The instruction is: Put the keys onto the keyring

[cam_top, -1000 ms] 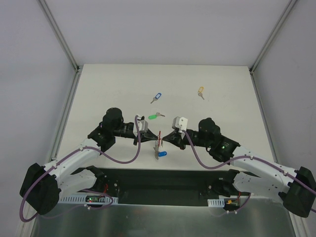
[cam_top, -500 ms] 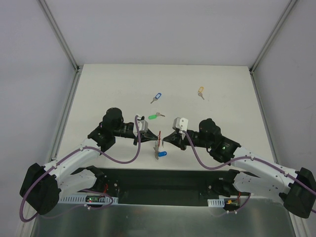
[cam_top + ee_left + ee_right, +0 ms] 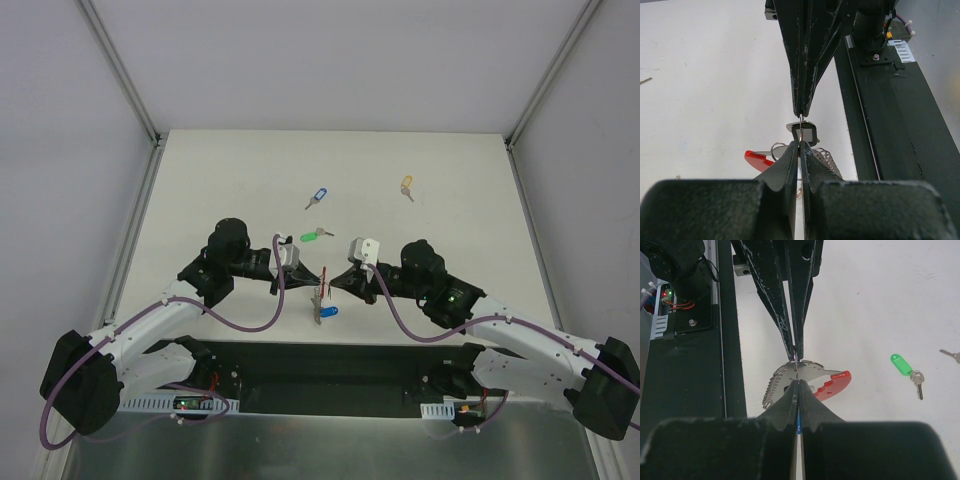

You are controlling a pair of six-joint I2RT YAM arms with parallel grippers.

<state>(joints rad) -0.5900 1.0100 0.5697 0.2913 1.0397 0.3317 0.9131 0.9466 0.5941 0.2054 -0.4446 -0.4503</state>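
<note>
The keyring hangs well above the table between my two grippers, its red half on one side and its grey ribbed half on the other. My left gripper is shut on the keyring's thin wire. Tip to tip with it, my right gripper is shut on the same wire. A blue-tagged key hangs below the ring. Loose on the table lie a second blue key, a green key and a yellow key.
The black base rail runs along the near table edge, nearer than the grippers. White walls with metal corner posts enclose the table on three sides.
The right arm has hardly moved. Both grippers stay shut at the keyring, and the loose keys have not moved.
</note>
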